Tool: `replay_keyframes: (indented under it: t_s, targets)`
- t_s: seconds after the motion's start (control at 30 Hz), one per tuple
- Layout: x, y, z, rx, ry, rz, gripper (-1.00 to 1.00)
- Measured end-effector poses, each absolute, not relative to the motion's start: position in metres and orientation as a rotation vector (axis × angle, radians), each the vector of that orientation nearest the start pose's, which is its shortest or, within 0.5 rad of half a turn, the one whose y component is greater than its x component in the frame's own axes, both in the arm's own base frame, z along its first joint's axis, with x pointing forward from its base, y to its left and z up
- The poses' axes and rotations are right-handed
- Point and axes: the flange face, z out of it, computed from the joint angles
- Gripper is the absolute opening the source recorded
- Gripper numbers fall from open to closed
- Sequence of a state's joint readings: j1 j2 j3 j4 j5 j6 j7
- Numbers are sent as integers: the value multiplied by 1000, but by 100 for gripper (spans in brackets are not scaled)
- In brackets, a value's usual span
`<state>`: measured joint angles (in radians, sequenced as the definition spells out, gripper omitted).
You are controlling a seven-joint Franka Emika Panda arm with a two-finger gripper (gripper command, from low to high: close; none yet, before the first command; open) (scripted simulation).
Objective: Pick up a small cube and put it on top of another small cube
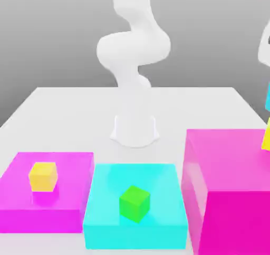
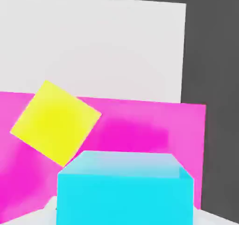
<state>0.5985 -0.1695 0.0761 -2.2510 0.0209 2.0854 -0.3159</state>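
The small cyan cube (image 2: 125, 187) sits close under the hand camera, and my gripper (image 1: 268, 87) is shut on it. At the exterior view's right edge only a sliver of this cube (image 1: 268, 100) shows, hanging in the air. Just below it, with a small gap between them, the bright yellow cube (image 1: 267, 135) rests on the tall magenta block (image 1: 232, 196). In the hand view the yellow cube (image 2: 55, 122) lies turned on the magenta top, off to one side of the cyan cube rather than straight beneath it.
A flat cyan block (image 1: 158, 217) carrying a small green cube (image 1: 134, 203) lies at the front middle. At the exterior view's left, a flat magenta block (image 1: 68, 196) holds an orange-yellow cube (image 1: 42, 176). The arm's base (image 1: 134, 130) stands on the white table (image 1: 63, 111).
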Motion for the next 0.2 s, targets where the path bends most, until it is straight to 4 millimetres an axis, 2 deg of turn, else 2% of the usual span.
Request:
replay_keyframes:
  t_s: [0.07, 0.1, 0.2]
  targets:
    - [378, 312, 406, -2759, -1496, 2, -100]
    - [376, 313, 396, -2758, -1500, 3, 100]
    - [376, 313, 396, -2758, -1500, 3, 100]
